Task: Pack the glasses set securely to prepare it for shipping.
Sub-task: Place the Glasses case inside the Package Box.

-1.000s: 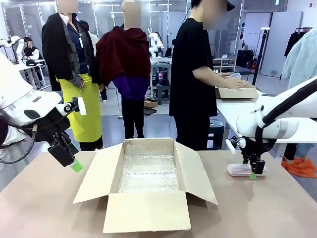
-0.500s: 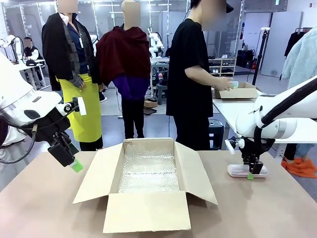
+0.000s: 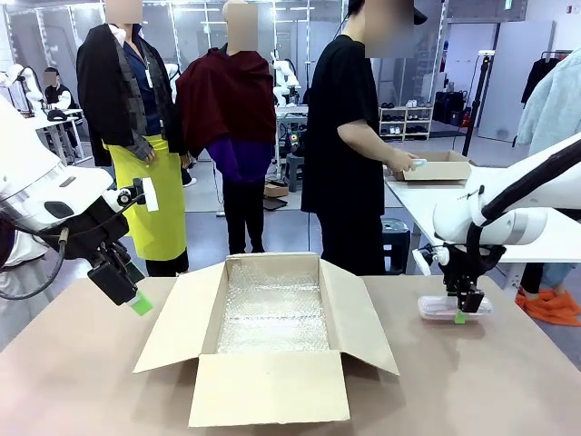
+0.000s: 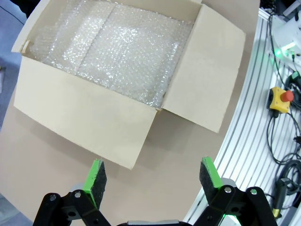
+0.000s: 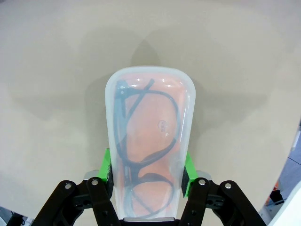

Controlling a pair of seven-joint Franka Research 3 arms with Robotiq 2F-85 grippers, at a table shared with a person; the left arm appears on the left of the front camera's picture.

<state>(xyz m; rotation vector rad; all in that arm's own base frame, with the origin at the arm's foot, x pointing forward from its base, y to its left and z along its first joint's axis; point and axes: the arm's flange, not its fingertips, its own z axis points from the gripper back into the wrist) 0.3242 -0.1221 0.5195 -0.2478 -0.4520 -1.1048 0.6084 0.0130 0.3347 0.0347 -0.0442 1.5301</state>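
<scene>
Right claw [image 5: 147, 168] clamps pink case [image 5: 150, 117] between 2 pads [image 5: 107, 165].

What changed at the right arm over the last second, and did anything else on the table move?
The right gripper closed on the pink glasses case and the case still rests on the table. The left gripper stayed open, hovering to the left of the cardboard box, which has not shifted.

Person in black tee [image 3: 349, 136] at white side table [image 3: 413, 205]; red e-stop btn [image 4: 283, 97], cables [image 4: 281, 139] by alu rail [image 4: 240, 155].
</scene>
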